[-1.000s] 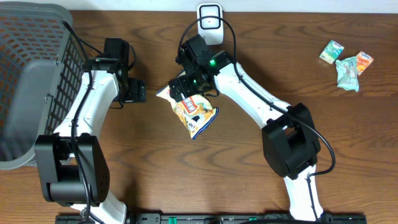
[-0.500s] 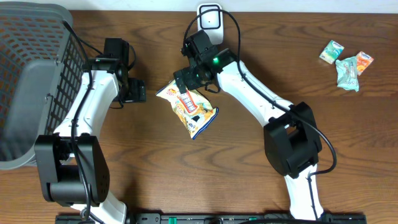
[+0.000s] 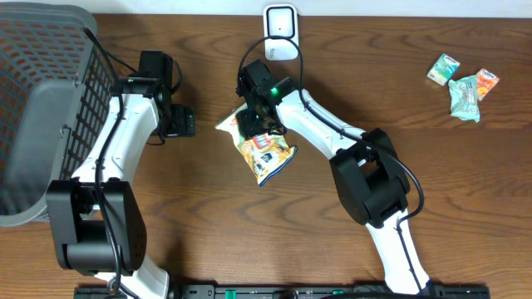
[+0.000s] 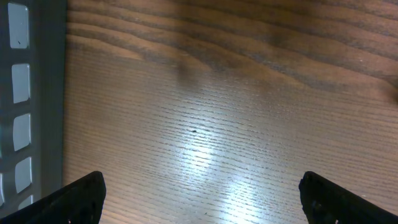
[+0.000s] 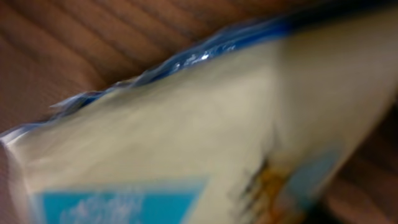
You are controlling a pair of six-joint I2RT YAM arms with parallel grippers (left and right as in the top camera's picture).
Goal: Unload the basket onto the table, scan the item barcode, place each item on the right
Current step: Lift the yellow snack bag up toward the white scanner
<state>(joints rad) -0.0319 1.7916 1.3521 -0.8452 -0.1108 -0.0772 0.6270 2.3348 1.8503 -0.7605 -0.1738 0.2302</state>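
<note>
Snack bag (image 3: 266,151): we find it lying on the wooden table (image 3: 191,237), short of the white scanner (image 3: 281,21) at the far edge, barcode not yet presented. Right gripper (image 3: 252,123): set on the bag's upper end, its wrist view all blurred packaging, so we cannot tell whether the jaws are clamped. Left gripper (image 3: 180,123): jaws wide apart over bare wood, holding nothing; we judge lift and scan remain.

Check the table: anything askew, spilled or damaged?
Nothing is spilled or visibly torn. The snack bag lies at a slant mid-table, its top edge under the right gripper. The right wrist view is blurred, so the grip cannot be judged. Three small packets sit loosely bunched at the far right.
</note>
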